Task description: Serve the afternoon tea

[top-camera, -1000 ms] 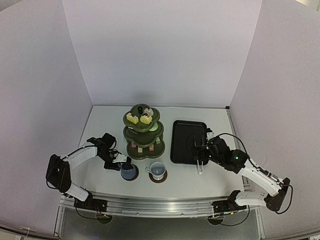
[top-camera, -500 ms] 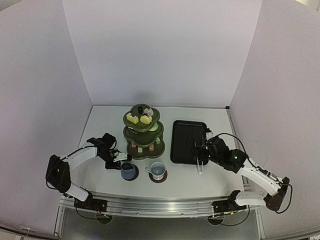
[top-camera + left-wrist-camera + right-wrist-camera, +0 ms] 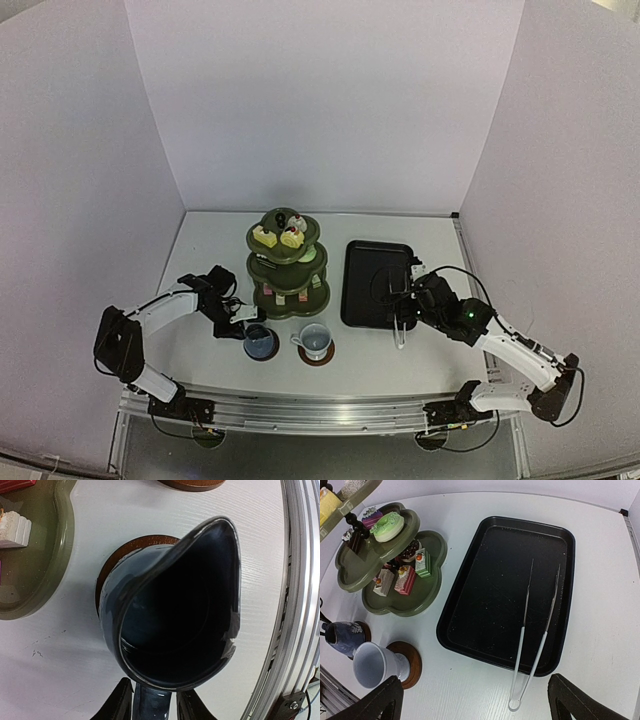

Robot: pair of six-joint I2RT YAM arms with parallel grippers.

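Note:
The dark blue mug (image 3: 259, 343) stands on a brown saucer (image 3: 112, 565) at the front of the table. It fills the left wrist view (image 3: 175, 615). My left gripper (image 3: 238, 320) straddles its handle (image 3: 154, 705), slightly open, with thin gaps on both sides. The pale mug (image 3: 316, 340) stands on the second saucer (image 3: 412, 662) just to the right. The dark green three-tier stand (image 3: 287, 262) behind them carries small cakes (image 3: 388, 525) on every tier. My right gripper (image 3: 402, 300) hovers wide open and empty over the tray's near edge.
A black rectangular tray (image 3: 372, 282) lies right of the stand. Metal tongs (image 3: 535, 645) rest across its near rim, the loop end on the table. The aluminium rail (image 3: 300, 605) runs along the table's front edge close to the blue mug.
My left gripper has shifted slightly beside the blue mug, which stays on its saucer. The right arm has not moved.

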